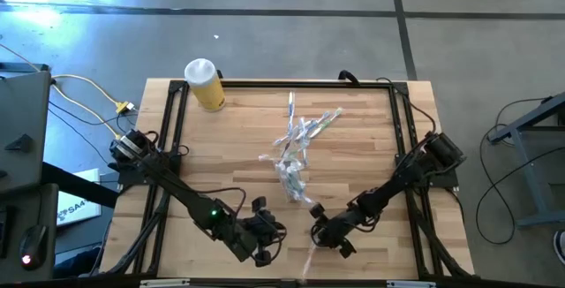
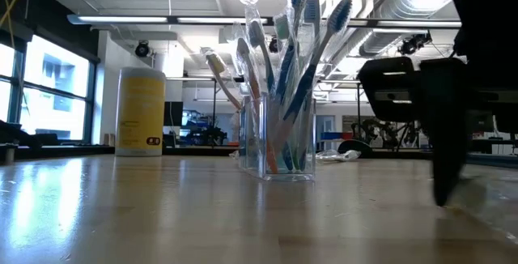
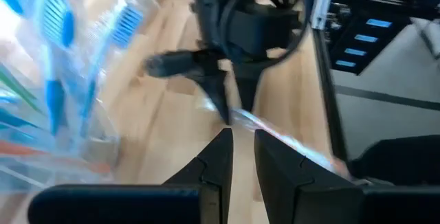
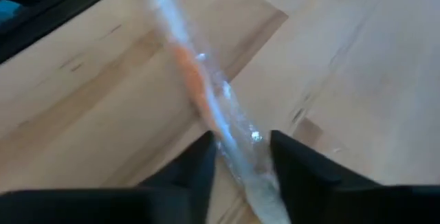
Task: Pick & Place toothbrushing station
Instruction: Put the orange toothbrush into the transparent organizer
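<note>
The clear plastic cup (image 2: 278,138) stands upright near the middle of the table (image 1: 221,160), already bristling with toothbrushes (image 2: 285,70), so most of the set looks to be in place. One loose toothbrush (image 4: 206,97) is left: it lies flat on the wood at about five o'clock from the cup, near the front edge.

The right gripper (image 4: 240,157) is down over that toothbrush, its jaws spread to either side of the clear handle; whether they touch it I cannot tell. By my reading the pick is just under way, with the lift and the drop into the cup still to do.

The left gripper (image 3: 242,157) waits low at about seven o'clock from the cup, jaws nearly pressed together with only a thin gap, pinching nothing.

The yellow bottle (image 1: 205,85) stands well apart at eleven o'clock.

From above, the cup and its contents merge into a pale glinting tangle, so no count is possible. No teal tubes can be made out. The low view shows the right gripper only as a dark silhouette.
</note>
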### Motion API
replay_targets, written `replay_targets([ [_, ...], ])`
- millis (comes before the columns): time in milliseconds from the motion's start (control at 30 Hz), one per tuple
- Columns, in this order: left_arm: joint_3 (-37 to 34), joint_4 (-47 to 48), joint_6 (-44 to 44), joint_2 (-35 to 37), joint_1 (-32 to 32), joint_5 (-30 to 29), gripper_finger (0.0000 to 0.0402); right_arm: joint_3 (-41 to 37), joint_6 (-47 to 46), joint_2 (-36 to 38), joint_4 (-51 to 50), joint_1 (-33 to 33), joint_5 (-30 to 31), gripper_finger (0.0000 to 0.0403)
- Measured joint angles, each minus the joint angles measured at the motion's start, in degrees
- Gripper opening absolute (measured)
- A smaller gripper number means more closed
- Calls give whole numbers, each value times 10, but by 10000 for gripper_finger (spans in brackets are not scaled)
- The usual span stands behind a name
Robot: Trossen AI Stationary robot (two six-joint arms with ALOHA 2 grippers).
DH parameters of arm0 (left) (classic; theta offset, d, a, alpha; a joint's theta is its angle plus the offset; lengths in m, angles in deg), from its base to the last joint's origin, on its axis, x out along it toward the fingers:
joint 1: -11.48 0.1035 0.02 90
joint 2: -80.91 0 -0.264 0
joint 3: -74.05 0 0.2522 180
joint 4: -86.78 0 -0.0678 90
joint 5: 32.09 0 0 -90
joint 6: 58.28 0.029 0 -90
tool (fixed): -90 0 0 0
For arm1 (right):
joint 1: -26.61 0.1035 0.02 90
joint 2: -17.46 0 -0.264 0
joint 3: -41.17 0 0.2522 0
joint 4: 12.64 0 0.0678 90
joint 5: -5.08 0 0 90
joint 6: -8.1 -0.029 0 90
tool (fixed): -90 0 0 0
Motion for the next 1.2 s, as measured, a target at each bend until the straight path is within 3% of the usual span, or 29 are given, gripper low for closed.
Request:
replay_targets([
  [133, 0, -1, 19, 0, 8, -8, 58, -1, -16, 1, -3, 2, -1, 37],
  [200, 0, -1, 19, 0, 16, 3, 58, -1, -15, 3, -5, 6, 1, 16],
  [333, 0, -1, 15, 0, 19, 27, 58, -1, -22, 14, -23, 20, 61, 13],
  [500, 0, 3, 8, 0, 19, 20, 59, -5, -23, 64, -129, 38, 199, 11],
  [667, 1, -12, -15, -9, 22, 7, 93, -4, -25, 113, -169, 62, 276, 10],
  [967, 0, -51, -10, -37, 31, 24, 206, 8, -6, 129, -148, 90, 309, 10],
  [1200, 0, -61, 23, -60, 40, 36, 227, 46, -4, 130, -147, 87, 325, 10],
])
